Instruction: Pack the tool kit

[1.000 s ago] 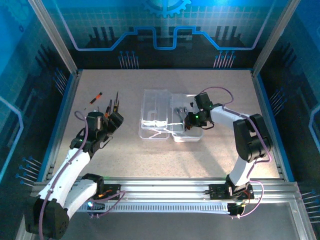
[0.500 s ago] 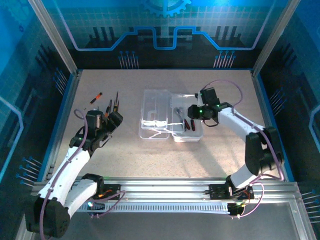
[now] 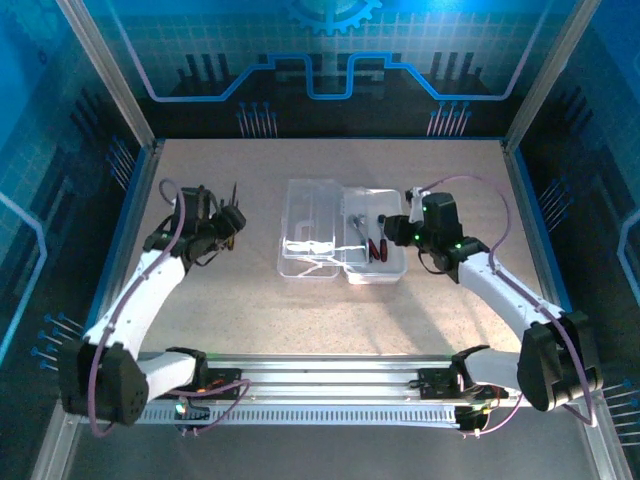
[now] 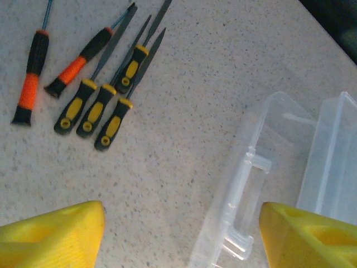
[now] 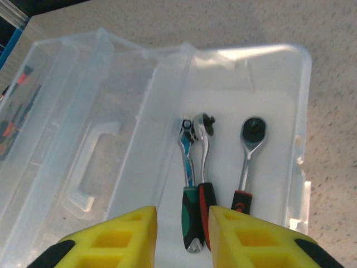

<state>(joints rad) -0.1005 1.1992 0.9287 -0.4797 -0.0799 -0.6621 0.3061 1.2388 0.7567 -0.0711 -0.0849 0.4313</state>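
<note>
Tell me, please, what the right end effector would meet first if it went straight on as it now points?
Most likely the green-handled wrench in the clear case, whose handle lies just ahead of the right end effector; depth is unclear.

Left fingers (image 4: 56, 237) wide, right fingers (image 5: 111, 240) ajar

Screwdrivers (image 4: 95, 106) left of case (image 3: 305, 212); wrenches (image 5: 195, 184) inside.

A clear rectangular plastic case (image 5: 268, 72) lies open on the speckled grey bench (image 5: 334, 111), with its moulded lid handle (image 5: 92, 167) on the left. In the base a teal-handled ratchet wrench (image 5: 188, 184) touches a red-and-black ratchet wrench (image 5: 203, 162), and a second red-and-black ratchet (image 5: 248, 156) lies apart on their right. The right gripper (image 5: 182, 223) hovers over the handles, its yellow jaws slightly parted and gripping nothing.
</note>
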